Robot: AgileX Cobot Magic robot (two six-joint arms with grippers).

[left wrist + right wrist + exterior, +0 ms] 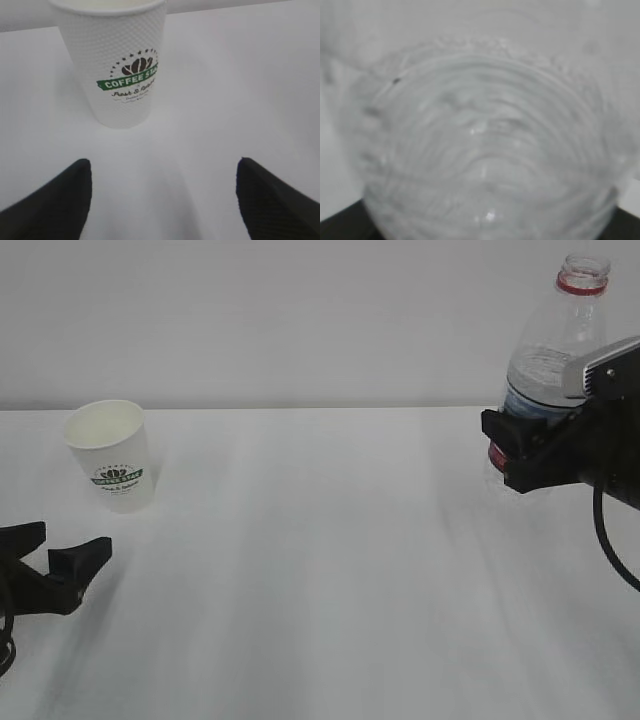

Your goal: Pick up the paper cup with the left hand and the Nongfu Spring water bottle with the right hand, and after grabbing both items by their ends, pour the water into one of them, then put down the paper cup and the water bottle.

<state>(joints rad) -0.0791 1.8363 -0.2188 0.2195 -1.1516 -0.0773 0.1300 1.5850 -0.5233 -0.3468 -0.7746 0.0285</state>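
The paper cup (110, 455) stands upright at the far left of the table, white with a green logo. My left gripper (72, 540) lies low in front of it, open, with nothing between its fingers. In the left wrist view the paper cup (117, 70) is ahead of the left gripper (162, 162) and apart from it. At the right, my right gripper (505, 452) is shut on the lower part of the Nongfu Spring water bottle (545, 350), which is upright and capless with water (535, 375) inside. The bottle (485, 150) fills the right wrist view, so only the dark fingers (340, 227) show at the bottom corners.
A white table (320, 570) stretches between the two arms, with a plain pale wall (300, 320) behind it. A black cable (610, 540) hangs from the right arm at the right edge.
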